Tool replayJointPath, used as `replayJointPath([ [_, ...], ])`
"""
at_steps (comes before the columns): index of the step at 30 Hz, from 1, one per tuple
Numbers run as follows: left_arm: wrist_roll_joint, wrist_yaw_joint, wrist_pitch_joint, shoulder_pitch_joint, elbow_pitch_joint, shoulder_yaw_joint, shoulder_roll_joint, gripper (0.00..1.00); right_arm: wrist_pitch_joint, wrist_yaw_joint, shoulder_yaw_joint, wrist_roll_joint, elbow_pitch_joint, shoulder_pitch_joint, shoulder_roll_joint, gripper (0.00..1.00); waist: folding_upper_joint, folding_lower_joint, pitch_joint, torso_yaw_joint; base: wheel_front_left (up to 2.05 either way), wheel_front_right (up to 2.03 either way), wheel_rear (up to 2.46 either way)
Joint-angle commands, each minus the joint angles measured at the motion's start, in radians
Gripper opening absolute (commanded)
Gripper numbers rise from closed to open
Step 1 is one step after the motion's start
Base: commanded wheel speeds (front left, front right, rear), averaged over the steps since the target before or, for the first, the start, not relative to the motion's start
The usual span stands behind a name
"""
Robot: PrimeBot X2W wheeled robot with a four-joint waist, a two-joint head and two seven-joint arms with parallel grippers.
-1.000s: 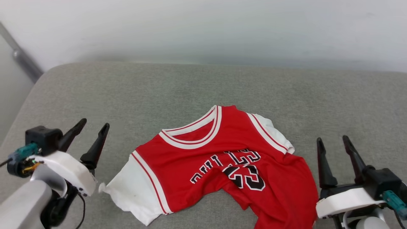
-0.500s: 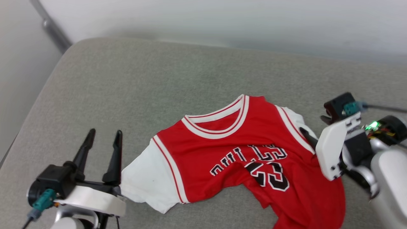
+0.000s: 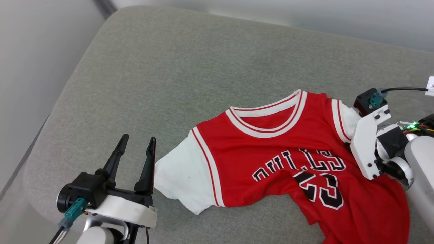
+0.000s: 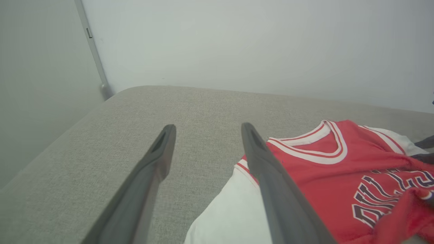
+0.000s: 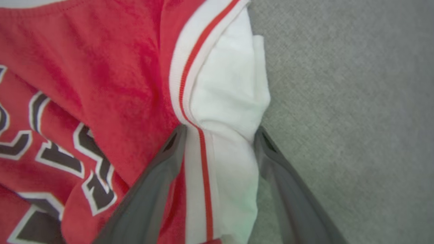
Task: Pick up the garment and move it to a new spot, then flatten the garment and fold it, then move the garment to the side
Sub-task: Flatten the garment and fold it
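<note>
At bottom edge, garment (image 3: 271,145) hem cut off; lettering rumpled.

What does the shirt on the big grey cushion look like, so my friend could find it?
Look at the wide grey cushion below the pale wall. Rumpled on it lies a red shirt with white short sleeves and a striped collar. Its black BULLS 23 lettering sets it apart from the dark-fingered left gripper beside one sleeve and right gripper astride the other.
</note>
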Motion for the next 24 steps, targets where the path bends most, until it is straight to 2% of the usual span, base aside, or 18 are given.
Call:
replayJointPath([
  [1,0.004,-0.003,-0.002,-0.012,0.000,0.003,-0.005,1.00,-0.004,-0.001,0.007,-0.001,0.010,-0.011,0.006,1.00,0.0000,-0.0001,0.011,0.012,0.00,0.00,0.00],
  [6,0.034,-0.021,-0.003,-0.016,0.013,0.026,-0.033,1.00,-0.057,-0.001,0.037,0.015,0.105,0.012,0.028,1.00,0.0000,-0.0001,0.015,0.020,0.00,0.00,0.00],
  [7,0.039,-0.022,-0.003,-0.015,0.016,0.031,-0.037,1.00,-0.069,-0.001,0.044,0.015,0.118,0.012,0.029,0.27,0.0000,-0.0001,0.013,0.019,0.00,0.00,0.00],
  [8,0.044,-0.026,-0.003,-0.013,0.019,0.036,-0.039,1.00,-0.087,-0.001,0.048,0.013,0.126,0.011,0.030,0.00,0.0000,-0.0001,0.008,0.016,0.00,0.00,0.00],
  [17,0.073,-0.041,-0.003,0.028,0.031,0.090,-0.040,1.00,-0.292,-0.001,0.058,-0.045,0.118,-0.033,-0.019,0.00,0.0000,-0.0001,-0.082,-0.072,0.00,0.00,0.00],
  [24,0.084,-0.044,-0.003,0.062,0.014,0.122,-0.041,1.00,-0.329,-0.001,-0.011,-0.128,0.074,0.013,-0.085,0.00,0.0000,-0.0001,-0.125,-0.162,0.00,0.00,0.00],
])
